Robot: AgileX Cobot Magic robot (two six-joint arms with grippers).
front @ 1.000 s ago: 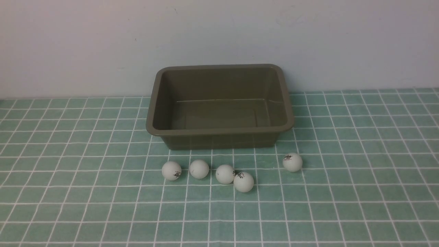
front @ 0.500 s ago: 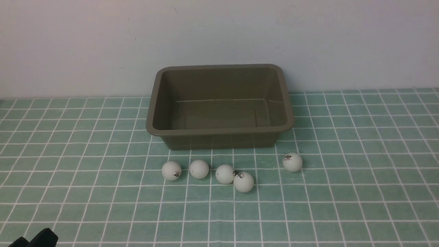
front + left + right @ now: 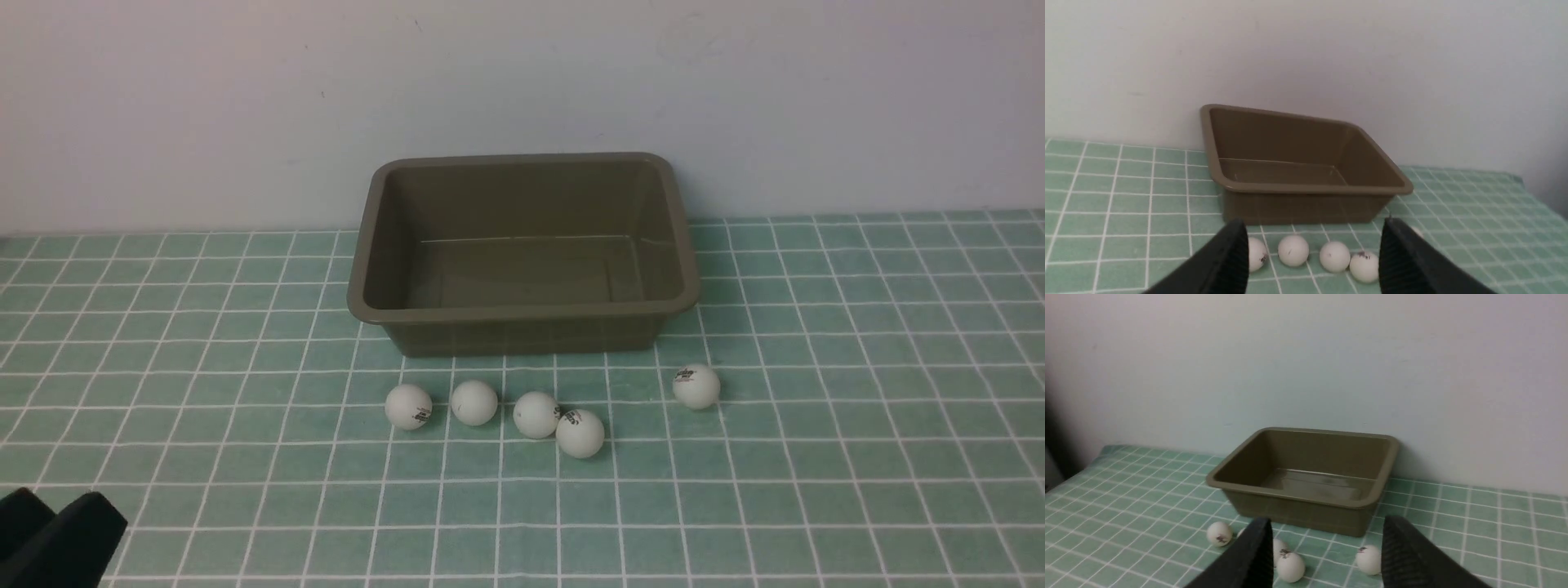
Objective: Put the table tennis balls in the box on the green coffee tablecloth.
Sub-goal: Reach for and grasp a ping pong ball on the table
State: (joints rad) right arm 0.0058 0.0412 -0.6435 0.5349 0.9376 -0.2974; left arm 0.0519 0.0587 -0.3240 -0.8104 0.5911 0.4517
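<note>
The black left gripper (image 3: 59, 505), spread wide at the front view's lower left, and the right gripper (image 3: 1327, 531), likewise parted, are holding nothing, while five small white table tennis balls (image 3: 535, 414) are lying mid-frame just below the olive-brown rectangular plastic box (image 3: 522, 311) on the teal-green, white-gridded tablecloth (image 3: 816, 457).

Five table tennis balls (image 3: 536, 415) line the box's (image 3: 522, 331) near wall at centre; the tablecloth (image 3: 857, 457) lies open at lower left and right.

Softly, evenly lit from above, slightly dim and grainy. Faint short shadows hugging the table tennis balls (image 3: 536, 415) in front of the box (image 3: 522, 314); deeper shade under the box's near rim, pale sheen on its floor. Left tool (image 3: 1313, 245) soft-edged, out of focus.
</note>
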